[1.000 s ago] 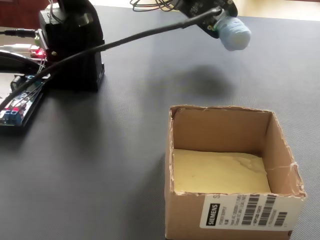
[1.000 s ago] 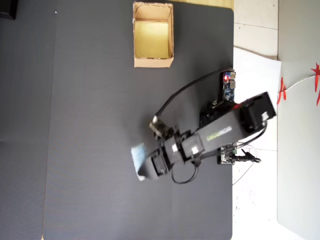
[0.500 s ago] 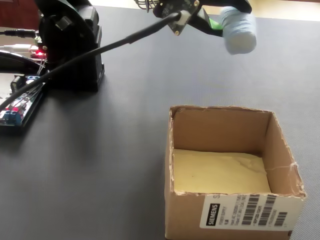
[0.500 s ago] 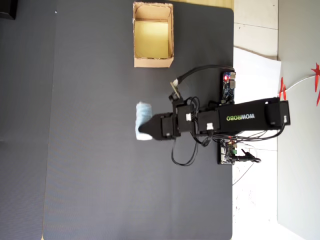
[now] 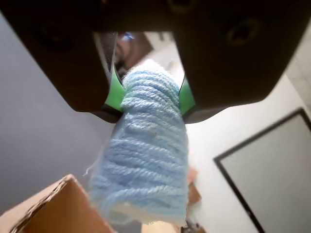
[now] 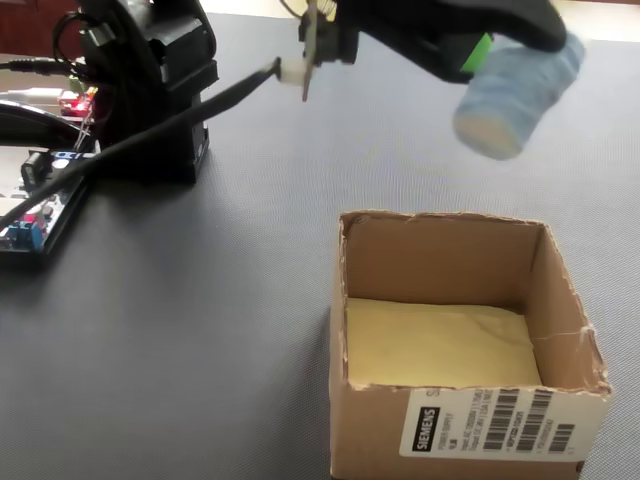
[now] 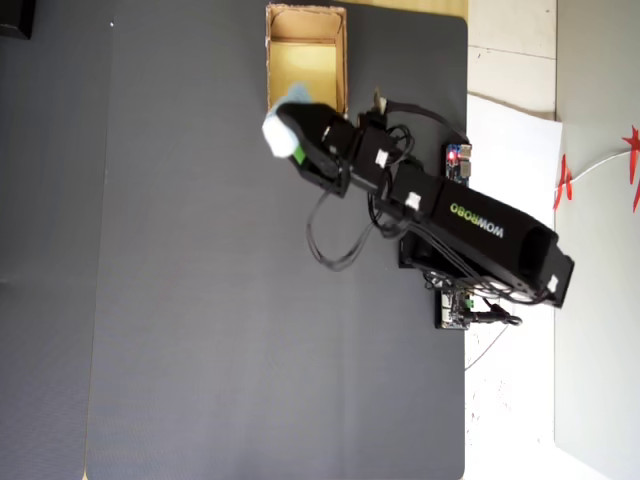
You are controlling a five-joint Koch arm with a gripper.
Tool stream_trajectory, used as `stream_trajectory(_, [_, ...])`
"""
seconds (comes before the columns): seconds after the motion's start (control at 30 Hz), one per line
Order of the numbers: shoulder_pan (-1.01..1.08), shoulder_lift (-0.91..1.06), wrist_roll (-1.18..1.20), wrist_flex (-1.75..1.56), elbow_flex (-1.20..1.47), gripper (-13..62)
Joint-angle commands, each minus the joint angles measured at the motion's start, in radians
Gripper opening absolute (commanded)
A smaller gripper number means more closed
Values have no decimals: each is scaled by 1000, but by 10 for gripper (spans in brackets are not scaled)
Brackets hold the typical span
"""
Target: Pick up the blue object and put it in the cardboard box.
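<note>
The blue object (image 6: pixel 515 95) is off the desk (image 6: pixel 250 300), carried in the air at the upper right of the fixed view, above and just behind the far wall of the cardboard box (image 6: pixel 455 345). Overhead it hangs at the box's near edge (image 7: pixel 283 125). So the pick-up looks done; carrying it fully over the opening and letting go remain. The fingers (image 5: pixel 112 92) pinch the roll's upper end between green pads, spread only as wide as the yarn.
</note>
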Motion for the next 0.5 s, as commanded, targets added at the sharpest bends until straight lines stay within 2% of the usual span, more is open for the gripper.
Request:
stream_trajectory(0.0, [9,-3,-55,-103,-101,-48])
stream_trajectory(0.13, [64,-35,-164,-103,-114,-43])
stream_trajectory(0.23, [83,-54,-186,-101,-109,83])
stream_trajectory(0.47, [164,-110,-218,-98,-95,131])
